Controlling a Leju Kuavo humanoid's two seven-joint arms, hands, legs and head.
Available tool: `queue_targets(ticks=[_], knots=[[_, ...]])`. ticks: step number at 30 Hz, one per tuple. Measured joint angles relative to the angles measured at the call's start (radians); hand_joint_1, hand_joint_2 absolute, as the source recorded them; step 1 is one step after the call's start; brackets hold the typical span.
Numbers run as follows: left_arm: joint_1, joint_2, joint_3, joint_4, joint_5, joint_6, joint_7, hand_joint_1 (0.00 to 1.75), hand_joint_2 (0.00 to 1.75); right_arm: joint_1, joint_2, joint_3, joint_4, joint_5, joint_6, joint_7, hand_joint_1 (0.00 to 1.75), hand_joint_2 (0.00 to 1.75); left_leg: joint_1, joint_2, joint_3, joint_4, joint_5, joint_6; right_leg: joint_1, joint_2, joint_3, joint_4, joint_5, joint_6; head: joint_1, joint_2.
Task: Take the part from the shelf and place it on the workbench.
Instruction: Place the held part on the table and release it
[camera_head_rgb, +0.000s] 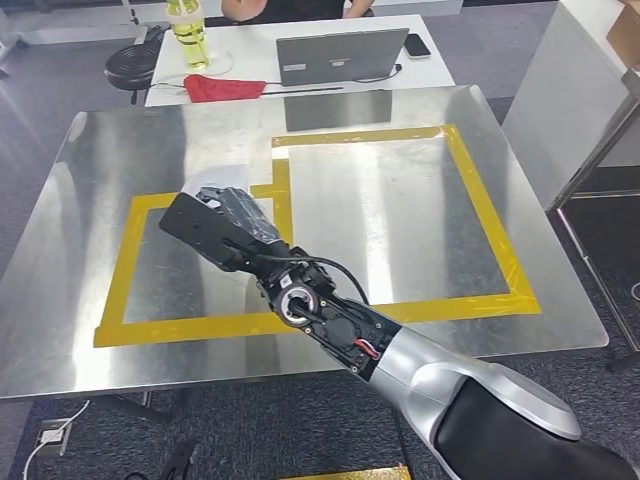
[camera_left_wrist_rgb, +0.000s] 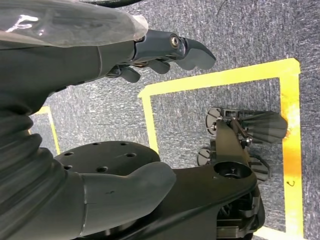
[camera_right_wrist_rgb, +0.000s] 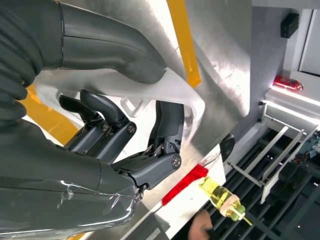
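My right hand (camera_head_rgb: 219, 225) reaches over the left part of the metal workbench (camera_head_rgb: 423, 300) and grips a white plastic part (camera_head_rgb: 215, 183). The part sticks out past the fingers, above the smaller yellow-taped rectangle (camera_head_rgb: 128, 255). In the right wrist view the thumb lies on one face of the white part (camera_right_wrist_rgb: 113, 87) and the dark fingers (camera_right_wrist_rgb: 166, 125) curl under it, close over the bench surface. Whether the part touches the bench I cannot tell. My left hand (camera_left_wrist_rgb: 124, 55) hangs over grey carpet, fingers and thumb apart, holding nothing.
A larger yellow-taped rectangle (camera_head_rgb: 483, 200) marks the bench's right half. Behind the bench a white table carries a laptop (camera_head_rgb: 340, 55), a red cloth (camera_head_rgb: 223, 88), a yellow-green bottle (camera_head_rgb: 189, 30) and a phone (camera_head_rgb: 416, 45); a person (camera_head_rgb: 302, 8) sits there. A metal rack (camera_head_rgb: 596, 170) stands at the right.
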Motion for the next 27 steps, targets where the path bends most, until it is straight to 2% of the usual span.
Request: queue_targets(ticks=[6, 14, 20, 24, 25, 27], knots=[[0.000, 0.000, -0.002, 0.000, 0.000, 0.000, 0.000, 0.00, 1.75, -0.005, 0.000, 0.018, 0.000, 0.006, -0.001, 0.007, 1.75, 1.75, 0.000, 0.000, 0.000, 0.000, 0.000, 0.000, 0.000, 0.000, 0.000, 0.000, 0.000, 0.000, 0.002, 0.000], [-0.006, -0.001, -0.004, 0.000, -0.001, -0.008, 0.000, 0.00, 1.75, 0.014, 0.001, 0.077, -0.014, 0.180, -0.057, 0.133, 1.75, 1.75, 0.000, 0.000, 0.000, 0.000, 0.000, 0.000, 0.000, 0.000, 0.000, 0.000, 0.000, 0.000, 0.003, 0.000], [-0.015, -0.004, -0.013, 0.000, -0.020, -0.014, 0.011, 0.00, 1.75, 0.034, 0.001, 0.103, -0.015, 0.202, -0.053, 0.140, 1.75, 1.75, 0.000, 0.000, 0.000, 0.000, 0.000, 0.000, 0.000, 0.000, 0.000, -0.001, 0.000, 0.000, 0.004, 0.000], [-0.024, -0.006, -0.017, 0.000, -0.022, -0.017, 0.018, 0.00, 1.75, 0.049, 0.001, 0.113, -0.011, 0.226, -0.016, 0.152, 0.00, 0.00, 0.000, 0.000, 0.000, 0.000, 0.000, 0.000, 0.000, 0.000, 0.000, -0.001, 0.000, 0.000, 0.005, 0.000], [-0.024, -0.007, -0.018, 0.000, -0.021, -0.016, 0.017, 0.00, 1.75, 0.056, 0.001, 0.116, -0.010, 0.232, -0.011, 0.156, 0.00, 0.00, 0.000, 0.000, 0.000, 0.000, 0.000, 0.000, 0.000, 0.000, 0.000, -0.001, 0.000, 0.000, 0.005, 0.000], [-0.023, -0.007, -0.019, 0.000, -0.018, -0.013, 0.012, 0.00, 0.87, 0.071, 0.001, 0.121, -0.008, 0.238, -0.006, 0.162, 0.00, 0.00, 0.000, 0.000, 0.000, 0.000, 0.000, 0.000, 0.000, 0.000, 0.000, -0.001, 0.000, 0.000, 0.005, 0.000]])
